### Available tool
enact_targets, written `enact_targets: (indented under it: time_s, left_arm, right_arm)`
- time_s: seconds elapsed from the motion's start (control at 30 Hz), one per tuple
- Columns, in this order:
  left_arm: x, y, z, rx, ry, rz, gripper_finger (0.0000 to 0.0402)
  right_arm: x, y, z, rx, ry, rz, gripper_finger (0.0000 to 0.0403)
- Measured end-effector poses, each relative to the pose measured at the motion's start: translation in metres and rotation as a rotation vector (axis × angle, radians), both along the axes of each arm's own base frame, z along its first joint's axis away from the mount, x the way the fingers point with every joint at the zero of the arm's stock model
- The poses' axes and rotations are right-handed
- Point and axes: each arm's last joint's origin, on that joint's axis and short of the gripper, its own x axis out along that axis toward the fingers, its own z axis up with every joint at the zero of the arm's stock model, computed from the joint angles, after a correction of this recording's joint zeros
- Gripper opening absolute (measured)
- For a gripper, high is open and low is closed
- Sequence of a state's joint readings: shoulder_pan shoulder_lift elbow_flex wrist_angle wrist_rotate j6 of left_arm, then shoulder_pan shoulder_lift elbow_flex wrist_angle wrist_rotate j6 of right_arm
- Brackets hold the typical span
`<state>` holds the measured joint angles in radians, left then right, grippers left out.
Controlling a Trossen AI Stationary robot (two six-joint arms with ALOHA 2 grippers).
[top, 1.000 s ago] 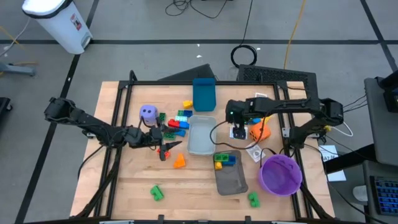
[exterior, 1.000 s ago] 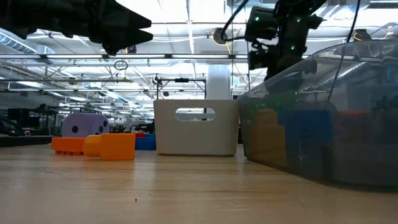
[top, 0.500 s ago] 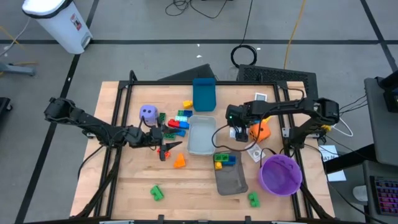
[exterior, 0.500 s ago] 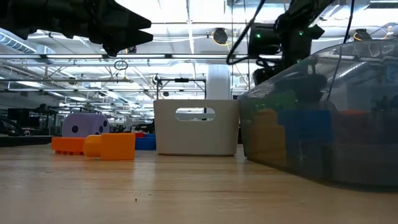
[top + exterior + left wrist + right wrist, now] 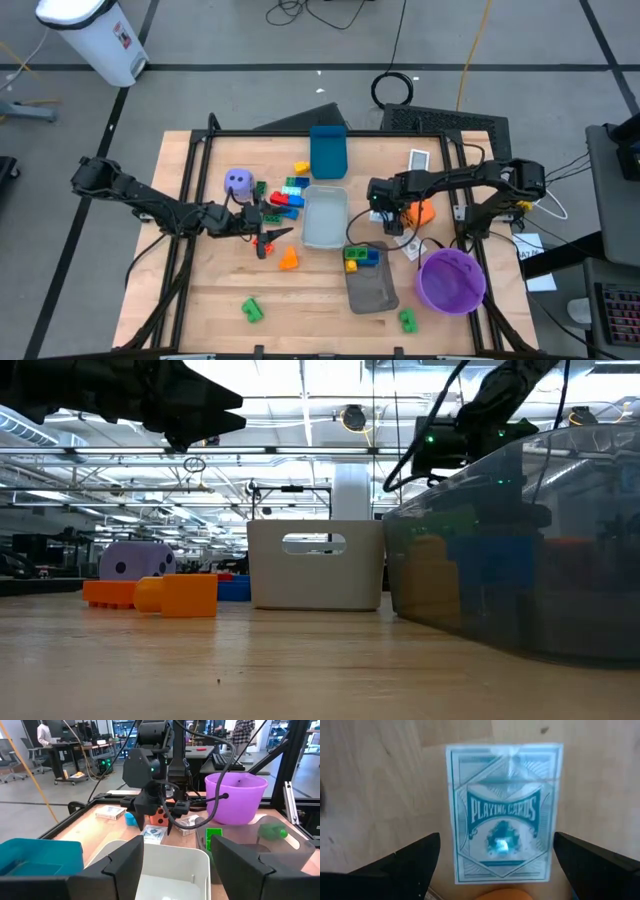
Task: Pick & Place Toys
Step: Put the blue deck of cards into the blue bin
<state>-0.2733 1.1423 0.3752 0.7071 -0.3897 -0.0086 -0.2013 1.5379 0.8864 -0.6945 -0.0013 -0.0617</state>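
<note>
Orange dotted plastic die [image 5: 421,211] is sitting on the wooden surface [image 5: 200,290], right half, between the pale grey rectangular tray [image 5: 322,228] and the frame rail. The purple round bowl [image 5: 450,280] is lying nearby, toward the front edge.

Right gripper [image 5: 386,212] is hovering just beside the die, on its tray side. Its dark fingers [image 5: 415,857] are standing spread wide, pinching nothing. In the right wrist view they are straddling a teal-printed playing-card box [image 5: 503,813], lying flat with its shorter width between the fingers (not a toy). Only an orange sliver, probably the die's edge, is showing at the frame margin.

Key relation, as a judgement: the die is lying off to one side of the open fingers, not between them, so the gripper is needing a short sideways shift toward its own base before lowering. A die has no long axis, so approach angle matters little.

Left gripper [image 5: 262,228] is waiting well apart, near the loose red, blue and green bricks [image 5: 285,197] and the purple dotted die [image 5: 237,181]. Its fingers [image 5: 122,865] are showing a gap with nothing held. The right arm is clearly nearer.
</note>
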Motion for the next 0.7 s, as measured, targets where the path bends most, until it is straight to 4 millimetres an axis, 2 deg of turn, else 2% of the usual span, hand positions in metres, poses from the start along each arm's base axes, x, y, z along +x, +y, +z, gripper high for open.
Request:
enact_targets:
  time_s: [0.47,0.7]
  left_arm:
    - [0.001,0.003,0.0,-0.003,0.004,0.014,0.0237]
    - [0.001,0.003,-0.001,-0.003,0.009,0.013,0.0237]
  right_arm:
    - [-0.004,0.001,-0.013,-0.011,-0.033,0.005,0.0374]
    - [-0.005,0.0,-0.014,-0.04,-0.025,0.007,0.0334]
